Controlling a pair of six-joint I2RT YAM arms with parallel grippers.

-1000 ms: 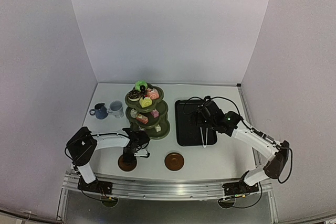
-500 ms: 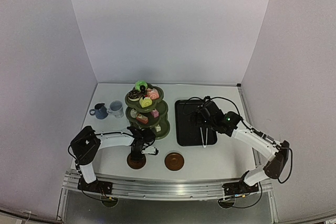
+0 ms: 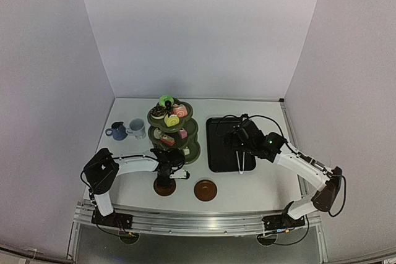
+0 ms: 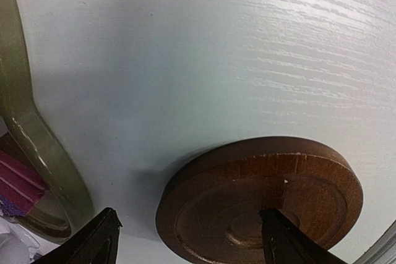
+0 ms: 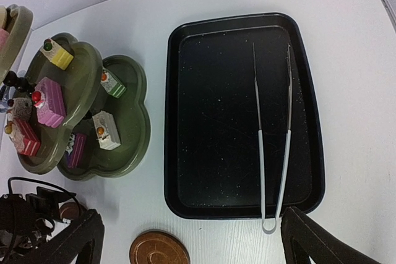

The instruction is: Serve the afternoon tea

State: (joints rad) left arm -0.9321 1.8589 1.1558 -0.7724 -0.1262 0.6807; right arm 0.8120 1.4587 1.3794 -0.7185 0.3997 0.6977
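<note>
The olive-green three-tier stand (image 3: 174, 131) holds several small colourful cakes and a doughnut (image 3: 166, 100); it also shows in the right wrist view (image 5: 127, 109). A dark-blue cup (image 3: 116, 131) and a white cup (image 3: 137, 128) stand to its left. My left gripper (image 3: 166, 176) is open and low over one brown saucer (image 3: 164, 188). In the left wrist view one finger (image 4: 281, 239) rests inside this saucer (image 4: 247, 183) and the other (image 4: 99, 239) is outside its rim. The second saucer (image 3: 205, 190) lies to the right. My right gripper (image 3: 238, 138) is open and empty above the tray.
A black rectangular tray (image 3: 223, 146) lies right of the stand, with metal tongs (image 3: 241, 159) in its right half; both show in the right wrist view, the tray (image 5: 210, 122) and the tongs (image 5: 275, 146). White walls enclose the table on three sides.
My left gripper has slid to the right along the front of the table, and the saucer under it has moved with it, closer to the second saucer. The right arm has barely moved.
</note>
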